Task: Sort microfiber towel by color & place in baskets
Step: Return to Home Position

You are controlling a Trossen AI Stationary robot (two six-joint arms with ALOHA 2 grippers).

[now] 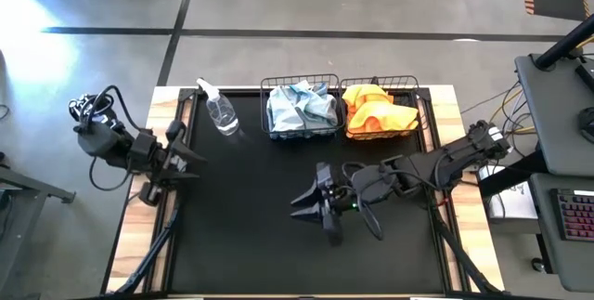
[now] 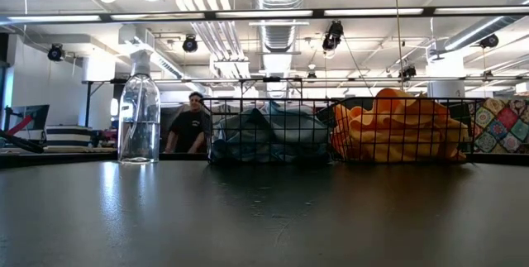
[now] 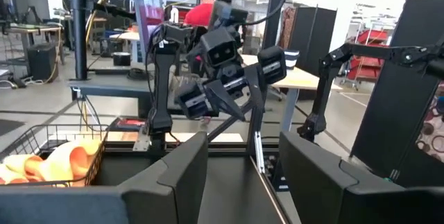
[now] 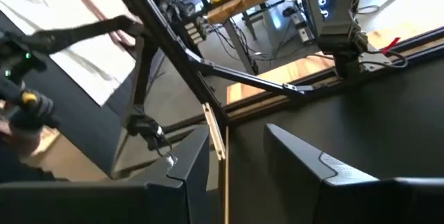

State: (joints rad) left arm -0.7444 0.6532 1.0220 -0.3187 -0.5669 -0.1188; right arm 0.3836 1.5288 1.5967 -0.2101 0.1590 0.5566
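Two black wire-mesh baskets stand side by side at the table's far edge. The left basket [image 1: 300, 107] [image 2: 269, 131] holds the pale blue-grey towels [image 1: 302, 105] [image 2: 271, 135]. The right basket [image 1: 381, 107] [image 2: 402, 129] holds the bright orange towels [image 1: 378, 112] [image 2: 397, 128], which also show in the left wrist view [image 3: 52, 159]. My right gripper [image 1: 306, 205] [image 4: 237, 151] is open and empty over the middle of the mat, fingers toward the table's left. My left gripper [image 1: 193, 159] [image 3: 243, 158] is open and empty at the table's left edge.
A clear plastic spray bottle [image 1: 220, 110] [image 2: 139, 110] stands upright left of the baskets. The black mat [image 1: 260, 226] lies bare between the arms and the near edge. Wooden table edges [image 1: 455, 123] flank it. A person [image 2: 189, 124] sits beyond the table.
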